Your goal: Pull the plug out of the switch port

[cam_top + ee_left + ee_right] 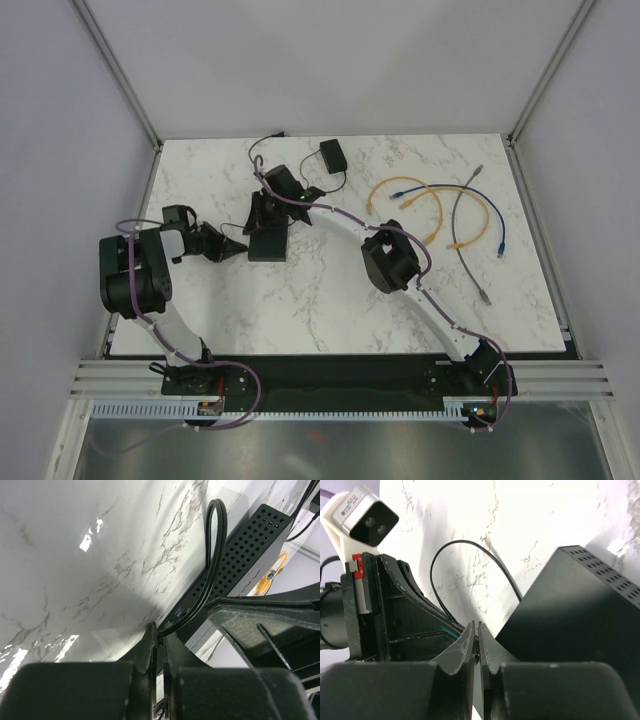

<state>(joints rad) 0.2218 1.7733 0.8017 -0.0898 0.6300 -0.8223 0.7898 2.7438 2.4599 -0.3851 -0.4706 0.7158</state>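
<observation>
The bench (330, 300) is glossy, white and marble-like with grey veins (it throws back bright glare). The switch box (250, 545) is matt black, its side punched with small round holes. The cord (216, 540) is smooth, rubbery black with a slight sheen. The left gripper (159, 639) has matt, grainy black plastic fingers (145, 655).

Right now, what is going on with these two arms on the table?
Both arms reach to the flat black box on the marble table. The left hand is shut on the thin black cable, right beside the box's edge. The right hand is closed too, at the corner of the box, but it grips nothing. Whether the plug has left the port cannot be seen.
</observation>
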